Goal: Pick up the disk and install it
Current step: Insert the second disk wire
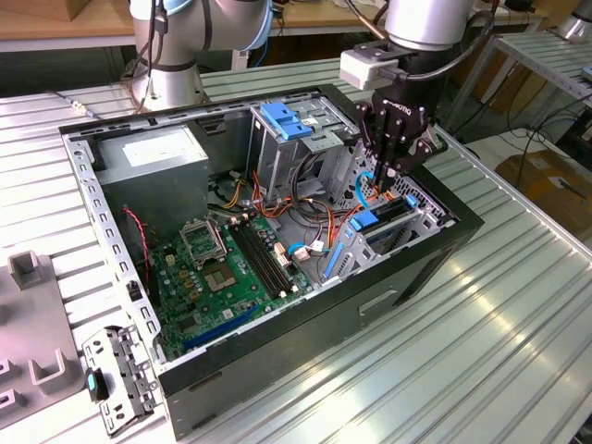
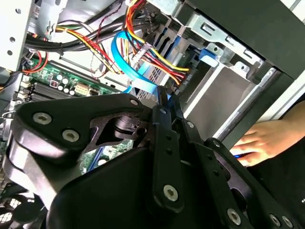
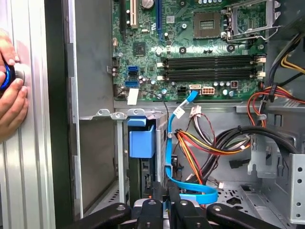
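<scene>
Arm: the robot arm (image 1: 421,23) is reaching down from above into the open computer case (image 1: 277,231), its wrist pointing almost straight down over the corner of the case at the exterior view's right.
End effector: the end effector (image 1: 387,178) is hanging just above the lower drive bay (image 1: 393,227), its black fingers (image 1: 384,148) pointing downward; in both wrist views the fingers (image 3: 157,210) are standing close together, nearly closed, and something is most likely pinched between them.
Disk: the disk (image 1: 388,220) is sitting on edge in the bay directly beneath the end effector, with its blue rail (image 1: 363,220) facing up; in the first wrist view its blue plastic end (image 3: 141,138) is showing straight ahead of the fingertips.
Blue cable: a flat blue cable (image 3: 178,143) is curving at the fingertips, probably pinched between them.
Motherboard: the green motherboard (image 1: 222,268) is lying beyond the bay, well apart from the end effector.
Person's hand: a hand (image 3: 10,90) is resting on the ribbed metal table (image 1: 518,314) outside the case wall, off to the side of the end effector.
</scene>
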Controlling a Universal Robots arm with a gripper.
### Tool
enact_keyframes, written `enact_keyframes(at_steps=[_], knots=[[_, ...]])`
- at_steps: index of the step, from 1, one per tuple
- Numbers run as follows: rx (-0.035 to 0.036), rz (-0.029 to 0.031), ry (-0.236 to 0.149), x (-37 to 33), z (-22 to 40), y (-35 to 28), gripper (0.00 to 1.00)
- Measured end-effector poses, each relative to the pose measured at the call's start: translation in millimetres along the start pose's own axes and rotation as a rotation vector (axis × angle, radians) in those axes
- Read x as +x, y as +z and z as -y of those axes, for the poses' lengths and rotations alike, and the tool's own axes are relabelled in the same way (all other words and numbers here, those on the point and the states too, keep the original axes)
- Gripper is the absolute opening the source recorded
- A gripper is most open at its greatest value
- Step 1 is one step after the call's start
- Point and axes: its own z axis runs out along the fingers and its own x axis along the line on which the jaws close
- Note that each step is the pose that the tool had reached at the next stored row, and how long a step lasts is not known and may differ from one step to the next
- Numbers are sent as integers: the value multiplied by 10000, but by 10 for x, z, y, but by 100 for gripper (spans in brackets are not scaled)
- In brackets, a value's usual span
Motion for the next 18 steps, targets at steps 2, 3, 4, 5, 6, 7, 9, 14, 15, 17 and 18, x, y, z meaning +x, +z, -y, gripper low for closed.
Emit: enact_keyframes(at_steps=[2, 3, 4, 5, 6, 7, 9, 14, 15, 17, 18], knots=[[95, 31, 13, 6, -16, 1, 16], [137, 49, 22, 8, -34, 2, 16], [167, 60, 28, 10, -52, 2, 16], [210, 71, 37, 17, -75, 2, 16], [258, 86, 46, 26, -86, 6, 16], [318, 109, 60, 41, -95, 11, 16], [395, 225, 80, 77, -99, 21, 16], [471, 629, 129, 147, -121, 42, 16], [489, 712, 138, 162, -125, 47, 16], [543, 857, 159, 196, -133, 55, 16], [577, 892, 167, 208, -141, 59, 16]])
